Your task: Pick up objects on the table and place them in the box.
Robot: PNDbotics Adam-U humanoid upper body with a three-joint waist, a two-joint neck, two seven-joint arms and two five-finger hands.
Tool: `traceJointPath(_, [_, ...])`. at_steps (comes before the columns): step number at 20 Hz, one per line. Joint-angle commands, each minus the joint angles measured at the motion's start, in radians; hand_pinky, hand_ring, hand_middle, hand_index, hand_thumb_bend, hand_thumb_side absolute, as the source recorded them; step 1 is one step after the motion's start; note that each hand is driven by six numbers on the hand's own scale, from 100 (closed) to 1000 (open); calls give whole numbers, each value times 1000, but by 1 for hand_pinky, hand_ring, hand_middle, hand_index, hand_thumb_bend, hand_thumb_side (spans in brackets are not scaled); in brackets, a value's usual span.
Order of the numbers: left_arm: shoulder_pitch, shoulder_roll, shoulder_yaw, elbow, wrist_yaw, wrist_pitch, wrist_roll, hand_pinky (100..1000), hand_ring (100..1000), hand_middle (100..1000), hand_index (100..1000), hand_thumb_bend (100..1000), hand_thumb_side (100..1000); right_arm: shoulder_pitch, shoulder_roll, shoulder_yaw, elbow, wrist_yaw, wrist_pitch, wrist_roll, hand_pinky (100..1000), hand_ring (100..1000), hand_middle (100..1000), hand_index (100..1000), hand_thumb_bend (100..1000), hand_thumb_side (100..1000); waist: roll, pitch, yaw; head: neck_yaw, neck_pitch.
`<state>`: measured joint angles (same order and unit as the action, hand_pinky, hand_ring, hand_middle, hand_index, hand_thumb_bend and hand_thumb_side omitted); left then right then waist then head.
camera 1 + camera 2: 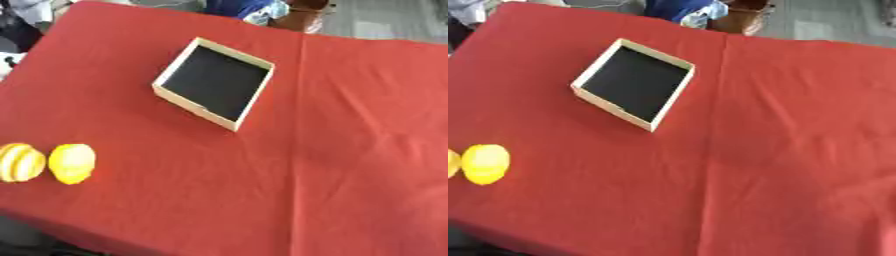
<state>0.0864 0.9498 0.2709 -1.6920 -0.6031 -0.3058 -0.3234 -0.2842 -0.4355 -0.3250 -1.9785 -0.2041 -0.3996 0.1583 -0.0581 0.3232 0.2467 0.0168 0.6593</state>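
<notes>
A shallow box (182, 98) with pale wooden walls and a black inside lies on the red tablecloth, toward the far middle, turned at an angle; nothing shows inside it. At the left edge lie two yellow objects side by side: a lemon-shaped one (72, 163) and, further left, a rounder one with pale stripes (19, 162). In the right eye view only the lemon-shaped one (485, 163) shows whole. Neither of my hands appears in either view.
The red cloth (350, 150) covers the whole table, with a crease running from the far edge toward me. The table's near-left edge drops off below the yellow objects. Someone in blue clothing (249, 9) shows beyond the far edge.
</notes>
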Motion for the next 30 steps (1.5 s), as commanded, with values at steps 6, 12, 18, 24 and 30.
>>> traceJointPath(6, [-81,56,-46,117,41,-39,37,898,916,861,939,441,100,-9,-19,0,-21,-14,1,11,901,997,782,890,100,552,4,-13,-9,24,7])
traceJointPath(12, [-144,58,-97,178,92,-77,-25,893,915,864,939,386,100,-10,-12,2,-21,-21,4,16,901,998,781,891,100,553,4,-11,-17,31,5])
traceJointPath(18, [-200,54,-141,225,129,-96,-73,887,910,860,936,368,100,-11,-7,6,-21,-27,5,24,901,998,779,891,100,554,4,-8,-23,37,5])
traceJointPath(24, [-239,43,-180,275,116,-101,-100,860,877,833,916,335,100,-12,-6,7,-21,-32,6,30,902,998,778,892,100,554,4,-5,-29,43,6])
traceJointPath(30, [-246,33,-186,281,117,-97,-57,744,742,650,771,162,100,-11,-4,6,-21,-36,8,33,903,999,777,893,100,555,6,-4,-29,44,8])
